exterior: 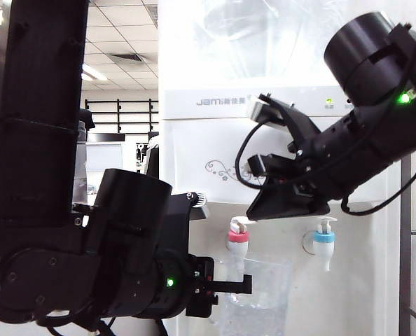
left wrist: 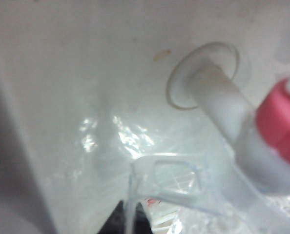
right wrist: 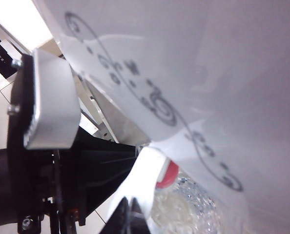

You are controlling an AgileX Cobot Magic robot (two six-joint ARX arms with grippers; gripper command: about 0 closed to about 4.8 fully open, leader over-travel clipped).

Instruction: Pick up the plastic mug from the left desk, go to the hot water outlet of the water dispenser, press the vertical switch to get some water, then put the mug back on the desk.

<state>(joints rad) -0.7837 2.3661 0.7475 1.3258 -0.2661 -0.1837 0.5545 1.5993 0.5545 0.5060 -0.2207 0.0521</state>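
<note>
The clear plastic mug hangs under the hot water outlet, the tap with the pink-red collar on the water dispenser. My left gripper reaches in from the left. It is shut on the mug's loop handle, and its tips pinch the thin clear strip. My right gripper comes down from the upper right, shut and empty. It is just above the vertical switch. In the right wrist view its tips overlap that white lever; contact cannot be told. The left desk is out of view.
A second tap with a blue collar sits to the right of the pink one. Shiny clear film shows high on the white front of the cabinet. My bulky left arm fills the left side of the exterior view.
</note>
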